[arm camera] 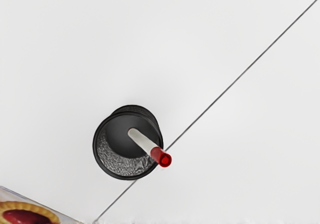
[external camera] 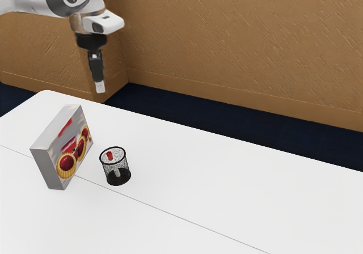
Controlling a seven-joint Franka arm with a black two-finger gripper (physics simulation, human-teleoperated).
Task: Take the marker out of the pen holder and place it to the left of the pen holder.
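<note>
mesh pen holder [external camera: 124, 164] — round, black, white marker [external camera: 117, 170] inside — red-capped

Red-capped white marker [arm camera: 143, 140], black mesh holder [arm camera: 127, 176]

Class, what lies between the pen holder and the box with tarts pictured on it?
Between the pen holder and the box lies just white tabletop with a thin dark line, seen in the exterior view.
</note>
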